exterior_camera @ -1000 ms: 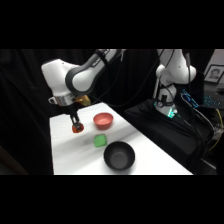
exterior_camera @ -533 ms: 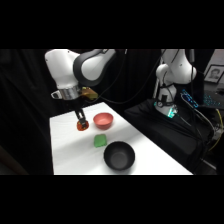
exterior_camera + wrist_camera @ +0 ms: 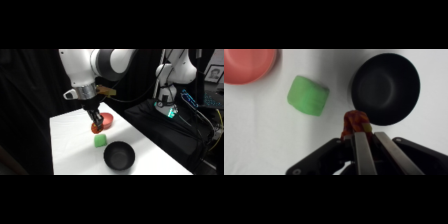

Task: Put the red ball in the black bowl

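One red ball (image 3: 356, 120) sits clamped at the tips of the gripper (image 3: 364, 134), held above the white table (image 3: 70, 145). Only the wrist view shows it hanging by the rim of the black bowl (image 3: 385, 87), with the green block (image 3: 307, 95) and pinkish-red bowl (image 3: 246, 64) off to the side. From the side view, the ball (image 3: 96, 129) appears just before the pinkish-red bowl (image 3: 107, 119).

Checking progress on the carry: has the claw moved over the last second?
Yes. The claw, shut on the red ball, has moved from the table's left part toward the green block and black bowl.
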Robot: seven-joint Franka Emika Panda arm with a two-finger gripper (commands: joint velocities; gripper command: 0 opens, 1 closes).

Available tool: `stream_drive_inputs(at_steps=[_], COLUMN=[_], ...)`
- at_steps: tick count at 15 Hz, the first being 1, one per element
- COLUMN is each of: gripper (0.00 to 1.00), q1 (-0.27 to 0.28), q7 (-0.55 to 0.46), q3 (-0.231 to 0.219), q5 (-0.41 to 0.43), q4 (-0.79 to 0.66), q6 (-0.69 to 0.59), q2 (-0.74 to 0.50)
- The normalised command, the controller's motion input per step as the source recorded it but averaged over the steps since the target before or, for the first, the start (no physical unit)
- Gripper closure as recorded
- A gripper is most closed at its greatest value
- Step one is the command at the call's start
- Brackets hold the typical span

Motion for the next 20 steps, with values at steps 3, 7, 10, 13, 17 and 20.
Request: stream_drive_inputs(at_steps=[3,7,10,13,17,20], gripper=[0.97,0.97,0.97,0.97,0.96,0.96], q1=[0.086,0.085,0.064,0.038,0.017,0.009], q7=[-0.09,-0.08,-0.07,-0.10,-0.15,-0.16], q3=[0.055,0.061,0.055,0.052,0.049,0.045], q5=[-0.003,-0.011,-0.004,0.017,0.037,0.052], q4=[-0.44,-0.41,-0.35,-0.30,-0.24,-0.18], q6=[0.30,0.34,0.30,0.30,0.32,0.28], q2=[-0.31,-0.25,-0.22,-0.18,-0.10,-0.04])
